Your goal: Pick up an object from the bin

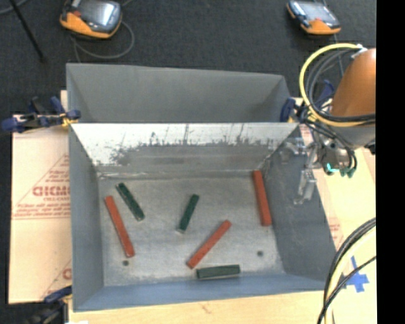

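3 red bars (209,243) and 3 green bars (188,212) lay in the bin (85,209); the gripper (305,186) hung over its right wall, its state unclear.

Floor (190,31) dark, near black, fine carpet-like grain, spreading behind and beside grey bin (177,95). Two handheld devices lying on floor at far edge, well apart: orange-rimmed one with grey face (92,16) to left, smaller orange-edged one with grey-blue face (313,16) to right. Thin black cable (128,39) looping on floor round left device. Slim dark rod (28,31) slanting across far left corner. Light even and soft, shadows faint.
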`<state>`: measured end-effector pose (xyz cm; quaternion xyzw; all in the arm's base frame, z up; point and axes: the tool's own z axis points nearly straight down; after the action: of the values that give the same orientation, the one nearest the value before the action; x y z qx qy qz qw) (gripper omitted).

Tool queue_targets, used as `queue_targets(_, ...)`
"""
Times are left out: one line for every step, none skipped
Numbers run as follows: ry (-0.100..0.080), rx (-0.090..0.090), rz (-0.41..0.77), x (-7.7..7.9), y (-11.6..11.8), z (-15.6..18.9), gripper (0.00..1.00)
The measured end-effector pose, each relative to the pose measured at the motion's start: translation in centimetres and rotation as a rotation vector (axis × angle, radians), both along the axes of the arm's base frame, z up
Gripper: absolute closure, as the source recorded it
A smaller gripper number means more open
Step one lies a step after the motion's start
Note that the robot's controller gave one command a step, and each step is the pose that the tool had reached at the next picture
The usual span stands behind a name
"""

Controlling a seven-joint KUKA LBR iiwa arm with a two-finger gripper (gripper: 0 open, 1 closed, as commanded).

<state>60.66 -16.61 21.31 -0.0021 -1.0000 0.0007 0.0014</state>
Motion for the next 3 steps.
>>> queue_targets(-0.005,0.001,0.410,-2.0,3.2,-13.5,0.00)
queue_targets(-0.012,0.003,0.264,-2.9,10.9,-7.7,0.00)
queue_targets(0.002,0.003,0.368,-9.0,13.3,-14.3,0.00)
